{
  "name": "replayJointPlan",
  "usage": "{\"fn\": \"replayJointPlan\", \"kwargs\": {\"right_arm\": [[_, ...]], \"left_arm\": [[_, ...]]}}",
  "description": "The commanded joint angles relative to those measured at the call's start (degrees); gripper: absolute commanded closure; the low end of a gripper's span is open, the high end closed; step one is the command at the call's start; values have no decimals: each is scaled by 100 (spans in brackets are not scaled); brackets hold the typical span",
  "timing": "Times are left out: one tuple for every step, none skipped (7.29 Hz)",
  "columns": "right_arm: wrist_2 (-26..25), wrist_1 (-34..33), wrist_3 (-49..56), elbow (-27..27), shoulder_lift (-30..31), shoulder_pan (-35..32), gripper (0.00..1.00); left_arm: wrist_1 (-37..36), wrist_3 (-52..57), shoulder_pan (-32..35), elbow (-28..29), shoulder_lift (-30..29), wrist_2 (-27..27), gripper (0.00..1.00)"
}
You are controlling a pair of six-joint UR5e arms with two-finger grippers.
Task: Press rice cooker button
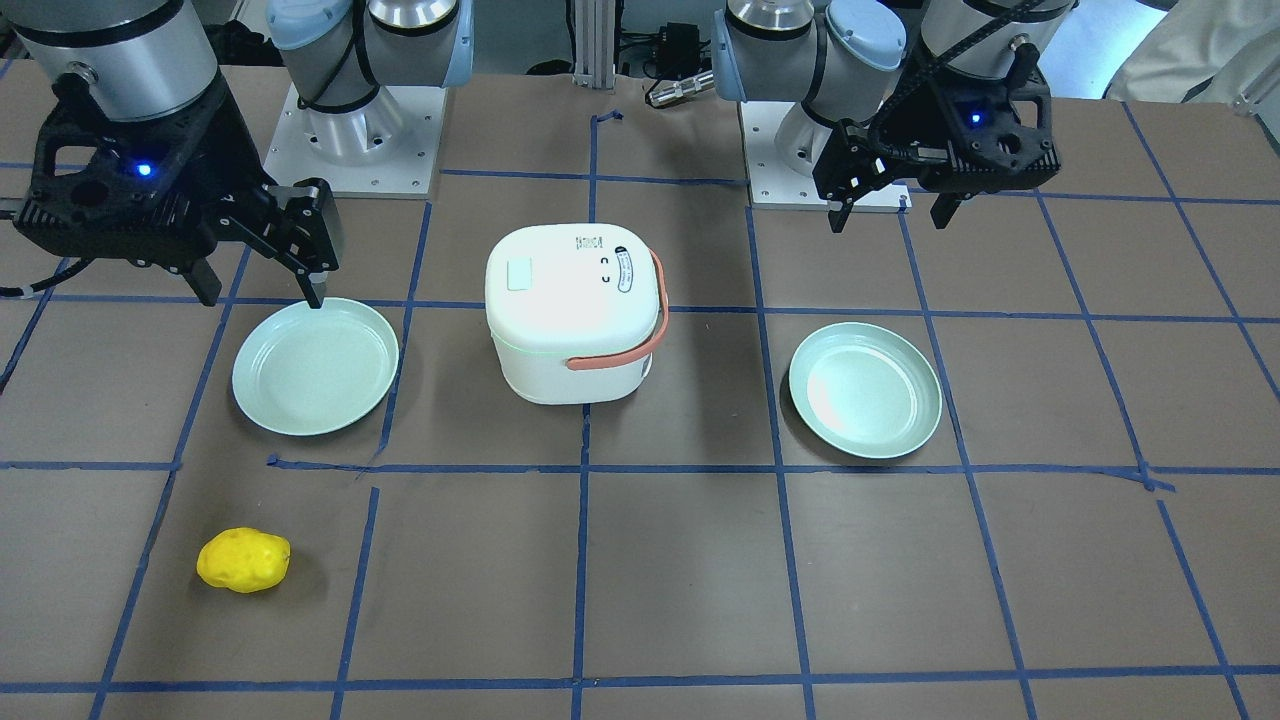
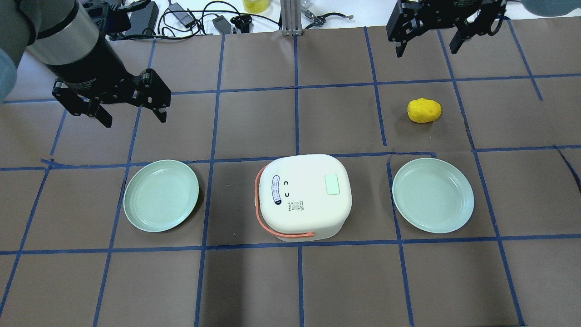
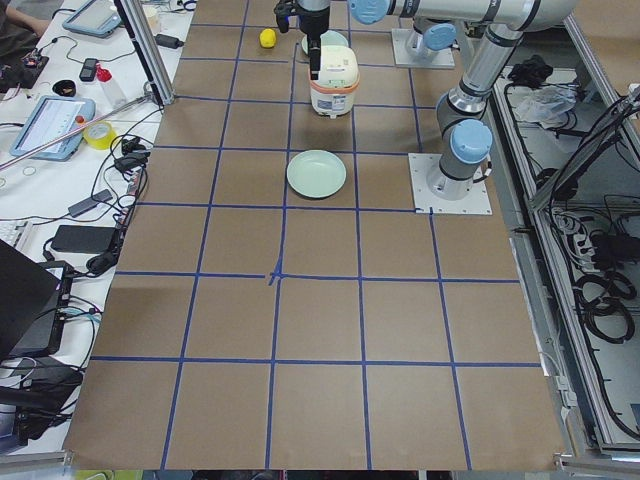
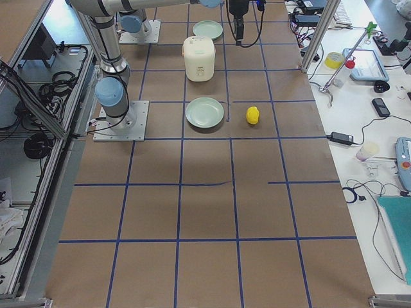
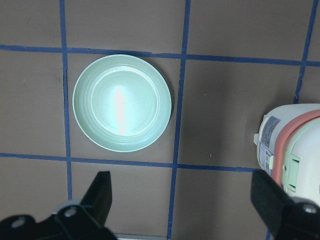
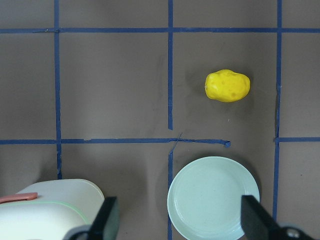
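The rice cooker [image 2: 304, 197] stands upright in the middle of the table [image 2: 254, 118], lid shut, with its orange handle [image 2: 292, 235] folded down around the side. The button [image 2: 332, 184] looks to be the pale green rectangle on the lid, set off-centre toward the robot's right. Nothing touches it.

A green plate [image 2: 161, 195] lies to the cooker's left and another plate [image 2: 432, 195] to its right. Both are empty and apart from the cooker. A yellow lump [image 2: 424, 110], like a toy potato, sits beyond the right plate, near it but not touching.

The left gripper [image 2: 135, 119] hangs above the table beyond the left plate, with its fingers spread and nothing between them. The right gripper [image 2: 426, 51] hangs at the far edge, past the yellow lump and well apart from the cooker, also spread and empty.

I judge the task to be at its very start: neither arm is over the lid, so the approach is the step in hand. The next move calls for one arm, probably the right since the button sits on its side, to travel over the lid. It would likely bring its fingers together into one tip, line up above the green rectangle and come straight down. It should push gently, because an off-centre push could slide or tip the light cooker.
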State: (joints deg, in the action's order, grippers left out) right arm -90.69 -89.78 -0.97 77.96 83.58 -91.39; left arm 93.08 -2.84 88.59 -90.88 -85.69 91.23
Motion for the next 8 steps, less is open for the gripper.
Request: {"fn": "replayJointPlan", "kwargs": {"right_arm": [[95,13,-43,244,149,-2,100],[104,13,-44,411,237,-115,100],[87,4,-148,630,247,-447,100],[78,4,-602,754,247,-702,100],[104,-13,-1015,912,247,-914,100],[95,-214,-1411,1114,247,-1099,100],[104,-355,-1537,1298,238,-1292,100],[95,-565,-1668,1500,247,-1485,100]], "left_arm": [[0,3,0,0,0,0,0],[0,3,0,0,0,0,0],[0,-6,0,0,0,0,0],[0,-6,0,0,0,0,0],[0,3,0,0,0,0,0],[0,3,0,0,0,0,0],[0,3,0,0,0,0,0],[0,-6,0,0,0,0,0]]}}
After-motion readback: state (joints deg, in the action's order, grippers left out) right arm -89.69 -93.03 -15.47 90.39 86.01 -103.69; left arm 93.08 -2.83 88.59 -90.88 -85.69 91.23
